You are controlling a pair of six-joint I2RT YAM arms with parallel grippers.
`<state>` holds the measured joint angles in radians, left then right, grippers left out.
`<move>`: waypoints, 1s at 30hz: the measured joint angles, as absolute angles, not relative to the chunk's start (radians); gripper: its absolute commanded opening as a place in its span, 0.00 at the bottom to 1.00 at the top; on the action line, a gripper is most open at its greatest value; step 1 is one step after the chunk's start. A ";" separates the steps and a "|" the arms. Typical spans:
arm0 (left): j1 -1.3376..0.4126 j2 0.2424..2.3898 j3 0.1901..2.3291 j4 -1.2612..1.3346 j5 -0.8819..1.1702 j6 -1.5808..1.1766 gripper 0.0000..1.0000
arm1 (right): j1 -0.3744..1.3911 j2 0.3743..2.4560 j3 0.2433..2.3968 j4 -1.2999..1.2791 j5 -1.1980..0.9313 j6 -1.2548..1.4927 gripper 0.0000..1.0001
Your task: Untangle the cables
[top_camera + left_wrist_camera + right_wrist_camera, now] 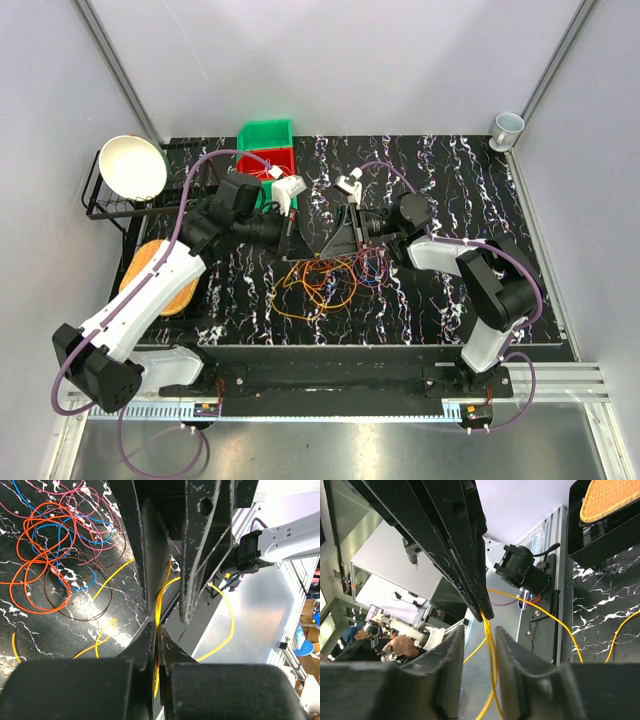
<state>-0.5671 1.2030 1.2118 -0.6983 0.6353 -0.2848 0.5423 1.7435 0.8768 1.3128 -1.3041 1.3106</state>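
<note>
The cables [325, 278] lie in a tangle of orange, red, blue and brown loops on the black marbled table, just in front of both grippers; the tangle also shows in the left wrist view [55, 545]. My left gripper [296, 236] is shut on a yellow cable [159, 605], pinched between its jaws [158, 630] above the table. My right gripper [340, 236] faces it closely. In the right wrist view, the right gripper [480, 645] is open, and the yellow cable [491, 652] runs through the gap without being pinched. The left gripper's fingers [455, 545] hold the cable just beyond.
A green bin [265, 133] and a red bin [268, 160] stand behind the left gripper. A white bowl [133, 165] sits on a black rack at the left, with a woven mat [160, 275] in front of it. A cup [507, 127] stands at the far right corner.
</note>
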 measured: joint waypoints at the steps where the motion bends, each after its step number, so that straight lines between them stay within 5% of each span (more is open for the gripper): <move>1: -0.567 1.205 1.215 -0.700 0.635 -0.284 0.00 | 0.543 1.744 0.877 1.313 -1.304 1.310 0.26; 4: -0.566 1.209 1.219 -0.704 0.635 -0.284 0.05 | 0.543 1.744 0.877 1.313 -1.304 1.312 0.04; 5: -0.566 1.211 1.221 -0.707 0.635 -0.284 0.25 | 0.543 1.744 0.877 1.313 -1.304 1.314 0.00; 7: -0.566 1.212 1.223 -0.709 0.632 -0.282 0.44 | 0.543 1.744 0.877 1.311 -1.303 1.316 0.00; 8: -0.566 1.212 1.224 -0.709 0.628 -0.284 0.68 | 0.543 1.744 0.877 1.313 -1.304 1.317 0.00; 11: -0.565 1.211 1.224 -0.713 0.581 -0.287 0.97 | 0.543 1.744 0.881 1.313 -1.303 1.318 0.00; 18: -0.564 1.085 1.140 -0.721 0.331 -0.327 0.99 | 0.544 1.694 0.899 1.254 -1.291 1.232 0.00; 30: -0.561 0.757 0.883 -0.745 -0.036 -0.413 0.97 | 0.548 1.423 1.251 0.285 -0.933 0.559 0.00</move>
